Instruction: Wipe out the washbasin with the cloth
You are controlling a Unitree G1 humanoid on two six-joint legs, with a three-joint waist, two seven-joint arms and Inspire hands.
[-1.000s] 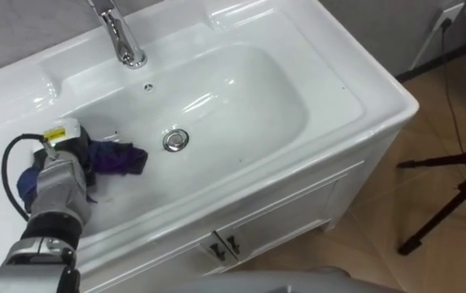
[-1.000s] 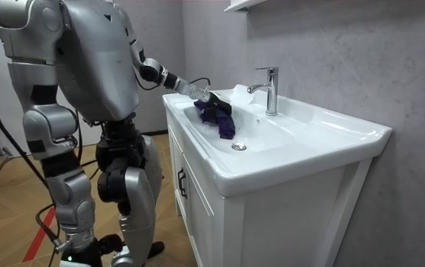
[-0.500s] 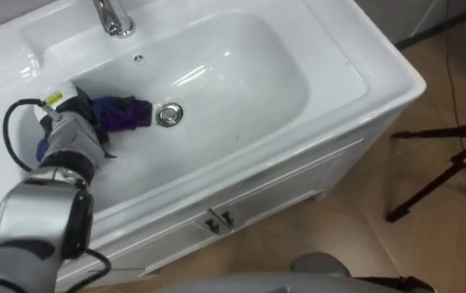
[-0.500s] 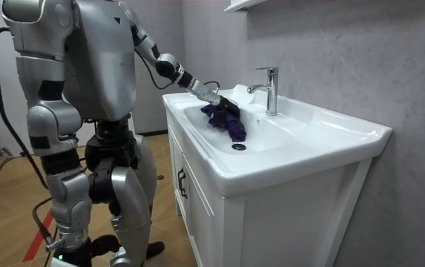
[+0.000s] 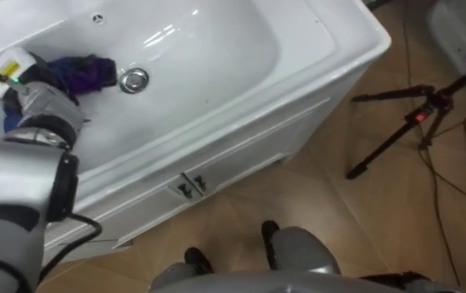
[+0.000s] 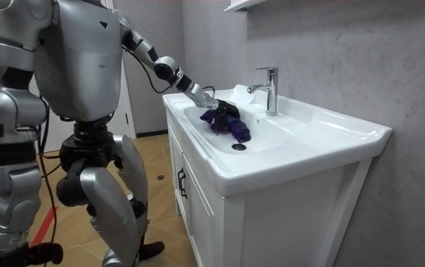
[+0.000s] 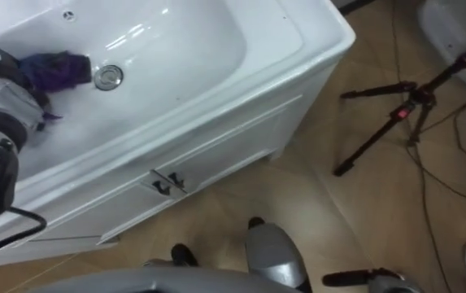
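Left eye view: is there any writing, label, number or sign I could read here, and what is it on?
None can be read.
A yellow mark at the back of the left hand: too small to read.
The basin, the purple cloth and the cabinet doors: no print visible.

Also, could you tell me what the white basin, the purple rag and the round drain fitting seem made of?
The white basin looks like glazed ceramic: smooth, with glossy highlights. The purple rag looks like soft cloth: matte and crumpled into folds. The round drain fitting seems polished metal, perhaps chromed: silvery and reflective.
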